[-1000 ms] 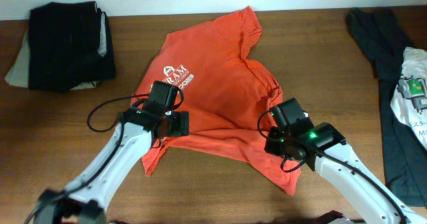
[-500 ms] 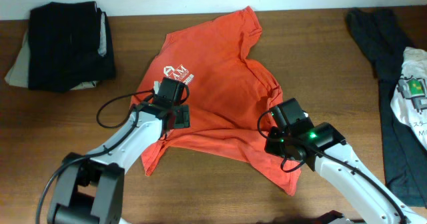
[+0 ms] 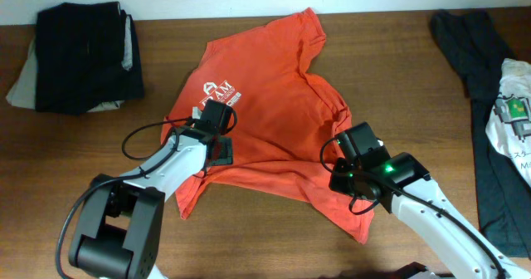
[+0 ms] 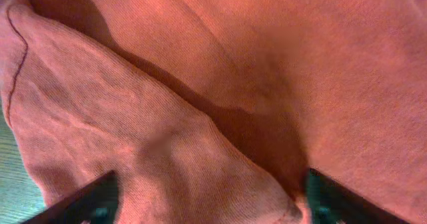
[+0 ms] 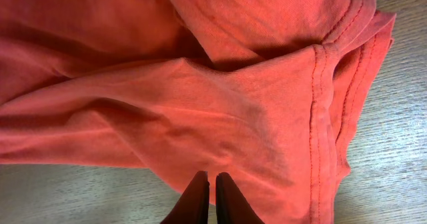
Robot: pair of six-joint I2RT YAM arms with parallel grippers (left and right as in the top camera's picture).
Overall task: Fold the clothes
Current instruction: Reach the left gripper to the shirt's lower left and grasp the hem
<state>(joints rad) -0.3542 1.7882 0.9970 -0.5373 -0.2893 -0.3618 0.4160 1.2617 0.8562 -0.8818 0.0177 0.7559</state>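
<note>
The red-orange T-shirt (image 3: 274, 105) lies spread and creased on the wooden table, its white lettering (image 3: 221, 93) facing up. My left gripper (image 3: 220, 149) rests on the shirt's lower left part, just below the lettering. In the left wrist view its fingers (image 4: 213, 204) stand wide open with a raised fold of shirt cloth (image 4: 267, 64) between them. My right gripper (image 3: 342, 173) is at the shirt's lower right part. In the right wrist view its fingers (image 5: 212, 197) are shut and held above the shirt, not touching it.
A stack of folded dark garments (image 3: 83, 55) sits at the back left. A loose dark grey garment (image 3: 469, 55) and a white garment (image 3: 514, 121) lie along the right edge. Bare wood (image 3: 274, 237) lies in front of the shirt.
My left arm has come down to the shirt. The right arm and the shirt's right side have not moved.
</note>
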